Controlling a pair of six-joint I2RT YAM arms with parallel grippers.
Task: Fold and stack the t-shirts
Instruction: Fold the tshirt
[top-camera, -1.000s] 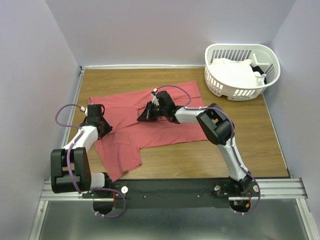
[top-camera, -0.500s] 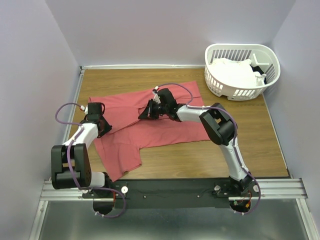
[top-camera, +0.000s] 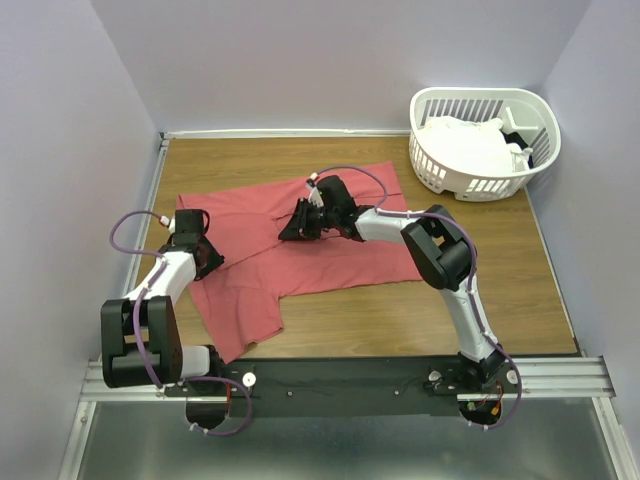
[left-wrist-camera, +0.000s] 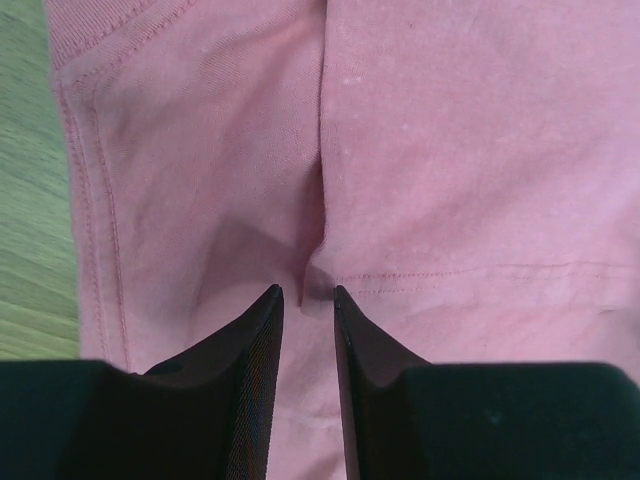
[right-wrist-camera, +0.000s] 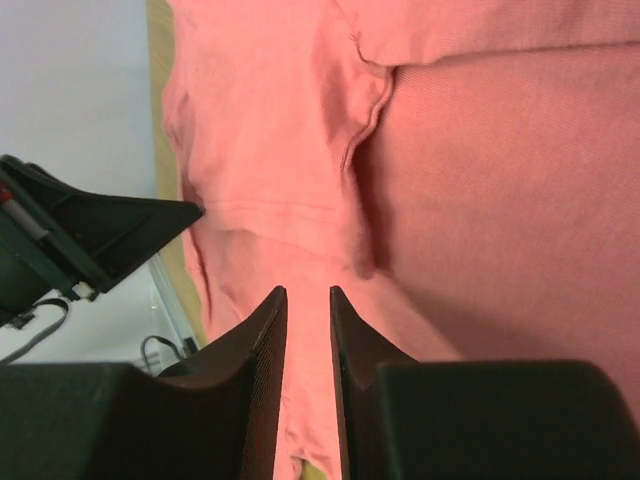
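Left gripper (left-wrist-camera: 307, 292): the fingers are drawn nearly together, with only a narrow slit between the tips. A raised crease of cloth runs straight ahead out of that slit, but the gripper does not pinch this fold of the coral-red t-shirt (top-camera: 330, 255).

Cloth at the left gripper: the shirt fills the view ahead of the fingers and to both sides. A stitched seam runs crosswise just ahead of the right-hand finger. A stitched edge lies off to the left, with bare table (left-wrist-camera: 30, 200) beyond it.

Right gripper (right-wrist-camera: 305, 292): the fingers are close and parallel, again with a thin slit, and coral cloth shows through it. I cannot tell whether any cloth is caught between them.

Cloth at the right gripper: a curved ridge of fabric rises ahead and a little to the right, and ends just beside the right-hand fingertip. Smooth cloth lies further right.

Grippers to each other: from the right wrist, the left gripper's black body shows ahead and to the left, at the shirt's edge. The two are well apart, and both are low on the cloth.

Coral-red t-shirt: it lies spread and rumpled on the wooden table, under both grippers. One flap reaches back toward the left arm's base.

White t-shirts (top-camera: 462, 145): they are piled in the basket (top-camera: 470, 188), well away from both grippers, behind the right gripper's fingers and to their right.

Basket: it is white and slatted, and stands at the table's far right corner.
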